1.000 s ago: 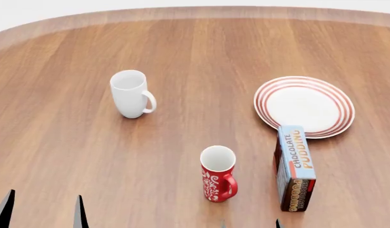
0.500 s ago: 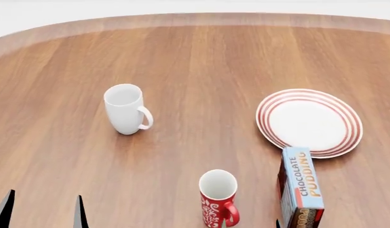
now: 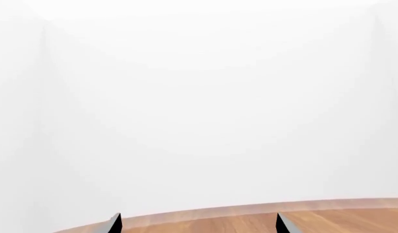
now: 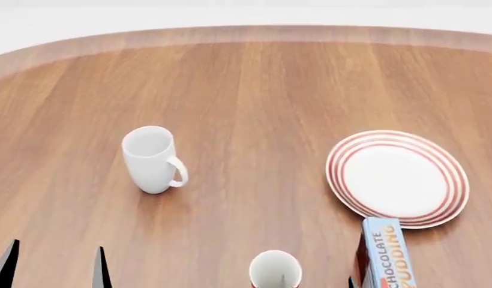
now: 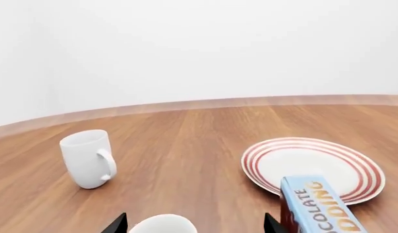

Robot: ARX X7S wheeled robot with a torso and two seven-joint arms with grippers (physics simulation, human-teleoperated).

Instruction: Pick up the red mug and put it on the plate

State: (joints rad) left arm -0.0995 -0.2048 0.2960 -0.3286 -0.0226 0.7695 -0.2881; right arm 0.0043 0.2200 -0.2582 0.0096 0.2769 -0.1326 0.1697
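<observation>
The tall red mug with its white inside [image 4: 275,269] stands upright on the wooden desk [image 4: 246,90], just beside the upright blue chocolate pudding box [image 4: 387,255], with only its rim showing at the near edge of the head view. In the right wrist view that same rim [image 5: 163,224] sits right by the left one of the two dark tips of the right claw [image 5: 195,223], which are spread wide with nothing held. So the mug lies a little left of straight ahead of the right claw and close, while the left claw [image 4: 54,264], also spread and empty, hangs well apart from the mug, on the side of the plain white mug [image 4: 152,159]. The right arm looks the nearer by far. The round white plate with red rings [image 4: 398,178] lies just beyond the pudding box, touching or nearly touching it.
</observation>
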